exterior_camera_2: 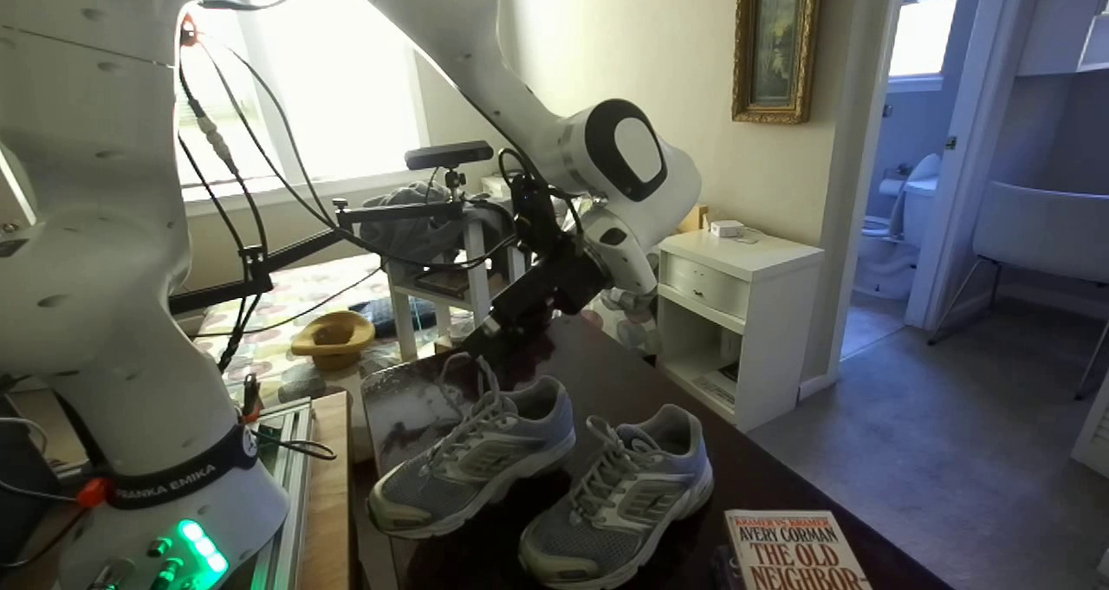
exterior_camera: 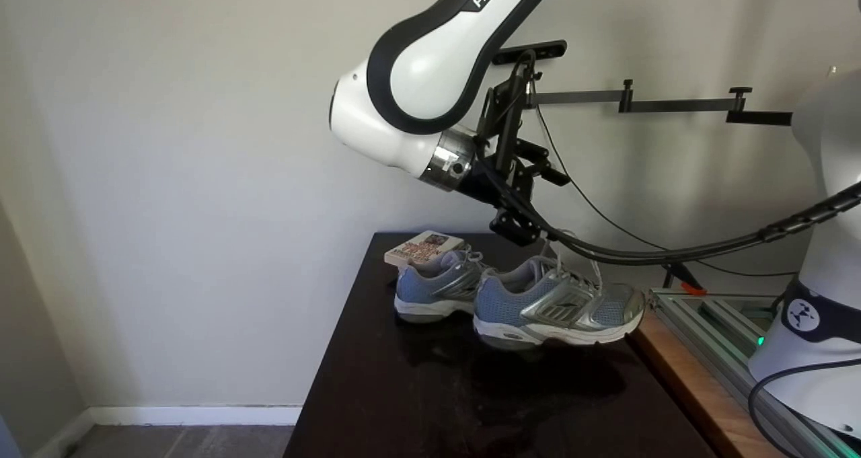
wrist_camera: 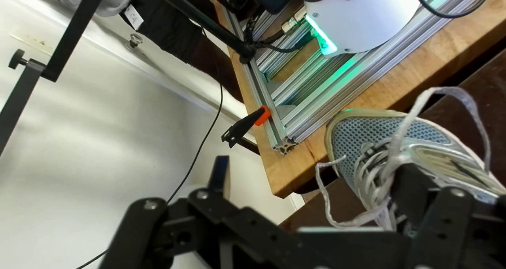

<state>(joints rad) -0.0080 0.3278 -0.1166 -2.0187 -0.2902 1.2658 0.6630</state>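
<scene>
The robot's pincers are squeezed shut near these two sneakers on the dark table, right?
Not shut: the wrist view shows the gripper open, its fingers spread apart. It is indeed near the two sneakers on the dark table.

In the wrist view the pincer (wrist_camera: pixel 316 182) is blurred and cut off by the bottom edge, and one of its fingers (wrist_camera: pixel 413 190) hides part of the shoe (wrist_camera: pixel 431 154) below, whose heel is out of sight; whether that finger touches the laces (wrist_camera: pixel 395 152) cannot be told. In an exterior view this shoe partly covers its mate (exterior_camera: pixel 434 290), and the top edge cuts off the arm (exterior_camera: pixel 437 74) and its lettering. In both exterior views the table (exterior_camera: pixel 430 391) runs past the bottom edge. In an exterior view that edge cuts off the book (exterior_camera_2: pixel 793 555), glare washes out the window (exterior_camera_2: pixel 346 79), and details of the framed picture (exterior_camera_2: pixel 777 48) are too small to make out.
</scene>
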